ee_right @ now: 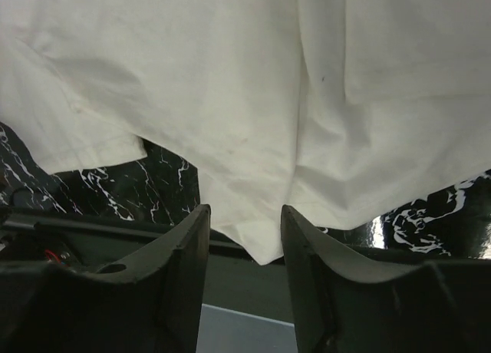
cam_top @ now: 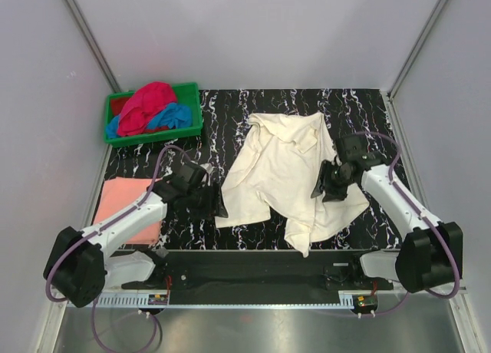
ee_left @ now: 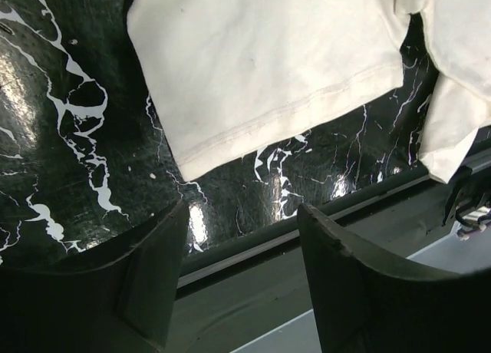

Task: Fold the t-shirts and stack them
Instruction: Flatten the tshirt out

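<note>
Cream t-shirt lies crumpled on the worktop between the left hand and right hand, both open and empty, while a pink t-shirt sits folded left of the left hand, and a red t-shirt and blue t-shirt wait in the crate beyond it.

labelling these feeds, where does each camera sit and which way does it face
Top external: fixed above and behind the arm bases, looking down on the marble table, cream t-shirt, pink t-shirt and green crate; both arms show.
Left wrist: on the left arm, facing past the left tool to the shirt's hem and the table's near edge; both its fingers show.
Right wrist: on the right arm, facing past the right tool onto the cloth; both fingers show.
Shared: all three see the cream t-shirt.
</note>
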